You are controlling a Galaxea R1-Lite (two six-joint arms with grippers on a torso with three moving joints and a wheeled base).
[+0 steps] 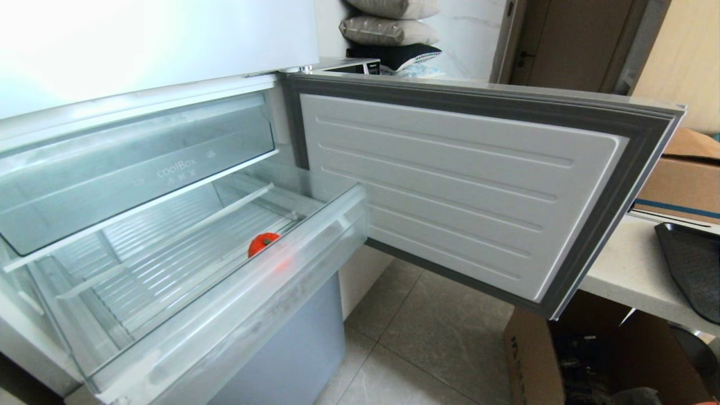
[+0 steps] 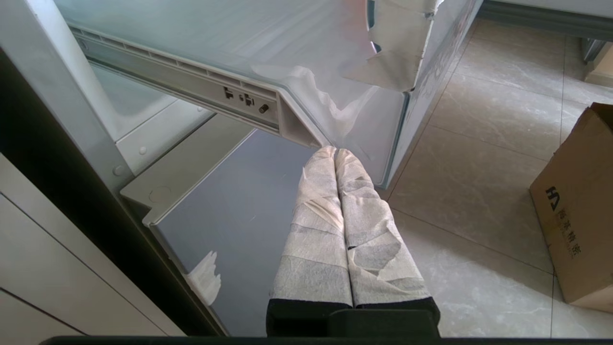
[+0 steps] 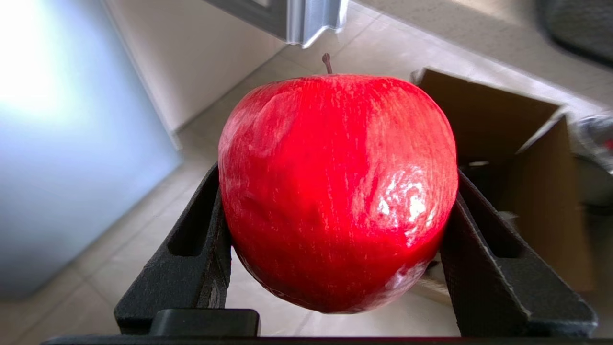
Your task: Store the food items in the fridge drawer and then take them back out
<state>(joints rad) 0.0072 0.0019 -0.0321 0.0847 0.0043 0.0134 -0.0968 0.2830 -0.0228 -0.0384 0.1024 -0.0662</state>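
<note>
From the head we see the fridge drawer (image 1: 225,315) pulled out below the bin marked coolBox (image 1: 135,169), with the fridge door (image 1: 450,191) swung open beside it. The orange fruit (image 1: 262,243) lies on the drawer's ribbed floor, just behind the front lip and toward the door side. Neither arm shows here.

At the left wrist, the left gripper (image 2: 335,153) has its two taped fingers pressed together with nothing between them. It sits low, just under the drawer's corner and rail, over the tiled floor (image 2: 479,191), near a cardboard box (image 2: 574,211). It looks parked.

At the right wrist, the right gripper (image 3: 335,206) clamps the apple (image 3: 335,191) between its dark fingers, stem away from the camera. The apple is out in the air above the floor and a cardboard box, away from the drawer.

We cannot tell from this alone whether the apple is going in or coming out. If in, we must lift it over the front lip and set it beside the orange fruit.
</note>
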